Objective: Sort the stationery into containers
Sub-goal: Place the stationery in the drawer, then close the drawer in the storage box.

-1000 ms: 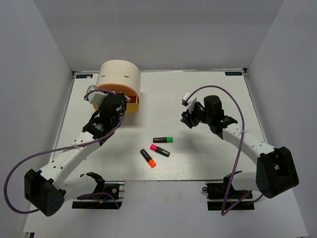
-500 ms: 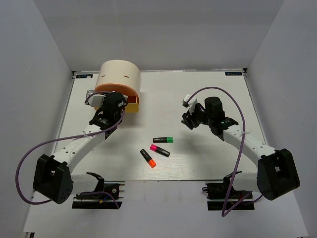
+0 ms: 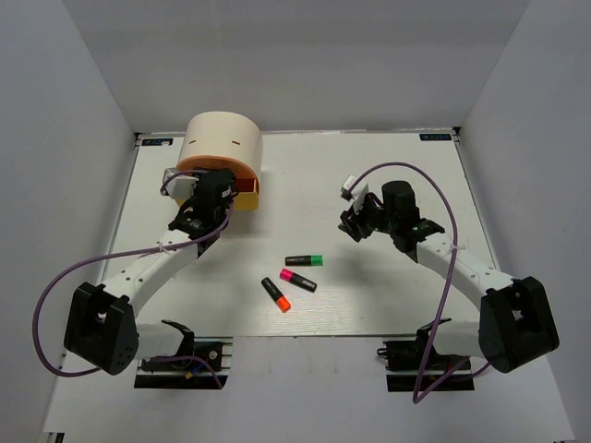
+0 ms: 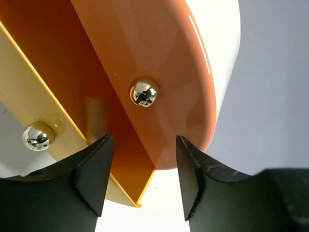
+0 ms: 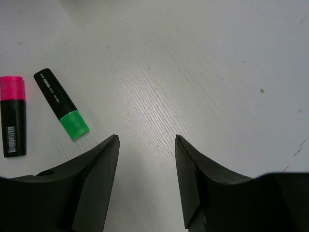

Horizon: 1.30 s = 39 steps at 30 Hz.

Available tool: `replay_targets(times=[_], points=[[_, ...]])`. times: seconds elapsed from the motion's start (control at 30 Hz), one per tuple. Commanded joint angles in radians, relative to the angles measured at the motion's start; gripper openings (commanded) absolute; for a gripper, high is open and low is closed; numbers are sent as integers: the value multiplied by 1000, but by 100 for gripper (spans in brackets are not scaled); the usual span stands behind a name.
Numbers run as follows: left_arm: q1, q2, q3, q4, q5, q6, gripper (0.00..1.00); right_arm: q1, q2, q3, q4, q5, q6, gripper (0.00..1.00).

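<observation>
The cream drum [image 3: 222, 138] stands at the back left, with an orange drawer section [image 3: 214, 167] and a yellow one [image 3: 246, 197] swung out at its front. My left gripper [image 3: 211, 185] is open right at the orange section [image 4: 159, 58], just below its shiny knob [image 4: 144, 92] and touching nothing; it also shows in the left wrist view [image 4: 142, 145]. The green-capped [image 3: 304, 260], pink-capped [image 3: 297, 280] and orange-capped [image 3: 275, 293] highlighters lie mid-table. My right gripper [image 3: 350, 224] is open and empty above bare table [image 5: 146, 140], right of the green-capped [image 5: 61, 104] and pink-capped [image 5: 12, 116] highlighters. The erasers and the pink-white piece are out of view.
The yellow section has its own round knob [image 4: 38, 136]. Grey walls close in the white table [image 3: 388, 175] on the left, back and right. Purple cables loop from both arms.
My left gripper has moved down closer to the drum's orange section. The right arm and the highlighters have barely moved.
</observation>
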Motion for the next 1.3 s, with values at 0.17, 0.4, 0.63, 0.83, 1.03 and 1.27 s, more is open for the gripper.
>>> replay_targets(times=[0.17,0.4,0.63,0.83,1.03,1.27], points=[[4,-77,5,-16,36,15,51,-5,-14,2,28,-24,1,56],[4,-190,-38,-144,172,132,2,-8,-15,5,10,-63,-11,21],[17,-388,-286,-200,217,17,4,-3,8,23,-5,-99,-11,0],[61,-371,-376,-117,265,8,22,-5,21,44,-19,-97,-20,0],[129,-259,-376,35,340,8,44,-6,14,35,-18,-88,-24,6],[179,-107,-311,116,421,8,49,-9,2,23,-16,-80,-31,8]])
